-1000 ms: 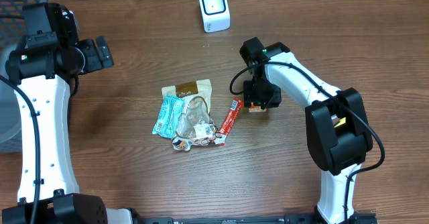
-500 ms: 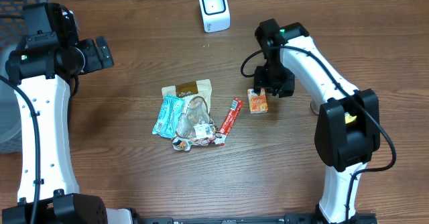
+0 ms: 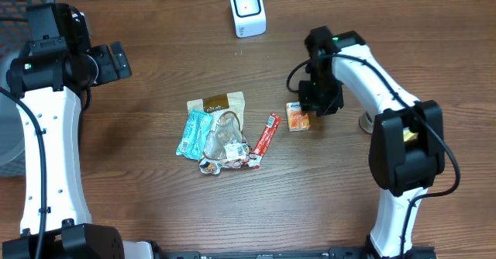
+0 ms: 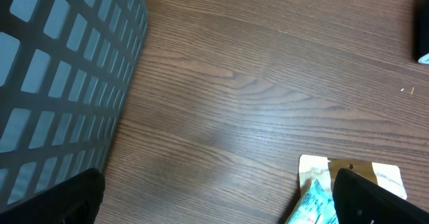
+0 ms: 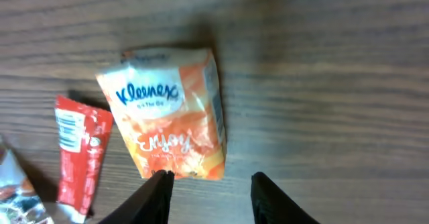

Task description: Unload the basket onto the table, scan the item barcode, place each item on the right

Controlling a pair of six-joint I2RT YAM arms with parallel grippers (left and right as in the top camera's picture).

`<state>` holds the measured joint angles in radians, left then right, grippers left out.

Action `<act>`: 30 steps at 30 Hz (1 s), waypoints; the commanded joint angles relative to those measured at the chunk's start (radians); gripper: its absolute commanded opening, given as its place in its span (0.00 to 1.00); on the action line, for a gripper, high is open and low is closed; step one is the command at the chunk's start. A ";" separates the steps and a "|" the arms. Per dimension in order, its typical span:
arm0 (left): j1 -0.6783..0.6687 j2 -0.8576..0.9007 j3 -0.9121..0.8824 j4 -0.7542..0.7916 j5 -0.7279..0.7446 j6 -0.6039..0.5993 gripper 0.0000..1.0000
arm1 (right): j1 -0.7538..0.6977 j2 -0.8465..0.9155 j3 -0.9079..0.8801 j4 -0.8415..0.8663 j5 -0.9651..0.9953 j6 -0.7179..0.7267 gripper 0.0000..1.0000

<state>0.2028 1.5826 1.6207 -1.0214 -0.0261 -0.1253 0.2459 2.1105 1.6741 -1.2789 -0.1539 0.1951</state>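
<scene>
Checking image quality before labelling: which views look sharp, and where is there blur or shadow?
Overhead: sharp and evenly lit. Right wrist: the tissue pack is slightly soft, its lettering readable, with a shadow along its top edge; the fingers at the bottom are blurred. Left wrist: the table shows crisp grain, while the basket is out of focus.

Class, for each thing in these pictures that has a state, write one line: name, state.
tissue pack, lying flat, label up, not held
red sachet, lying flat beside tissue pack
scanner, standing upright
left pincer, open, empty
right pincer, open, empty, near tissue pack
</scene>
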 commanded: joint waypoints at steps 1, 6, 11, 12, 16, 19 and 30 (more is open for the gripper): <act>-0.007 0.006 0.011 0.001 0.008 -0.013 1.00 | -0.056 -0.001 -0.008 0.002 -0.146 -0.113 0.40; -0.007 0.006 0.011 0.002 0.008 -0.013 1.00 | -0.106 -0.001 -0.042 0.036 -0.240 -0.152 0.37; -0.007 0.007 0.011 0.002 0.008 -0.013 1.00 | -0.105 -0.001 -0.104 0.108 -0.253 -0.151 0.36; -0.007 0.007 0.011 0.001 0.008 -0.013 1.00 | -0.103 -0.001 -0.117 0.123 -0.253 -0.147 0.36; -0.007 0.007 0.011 0.002 0.008 -0.013 1.00 | -0.101 -0.001 -0.166 0.187 -0.294 -0.147 0.36; -0.007 0.007 0.011 0.002 0.008 -0.013 1.00 | -0.101 -0.001 -0.190 0.219 -0.304 -0.146 0.34; -0.007 0.007 0.011 0.002 0.008 -0.013 1.00 | -0.101 -0.001 -0.201 0.250 -0.303 -0.148 0.32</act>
<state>0.2028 1.5826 1.6207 -1.0214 -0.0261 -0.1253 0.1410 2.1105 1.4826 -1.0359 -0.4446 0.0551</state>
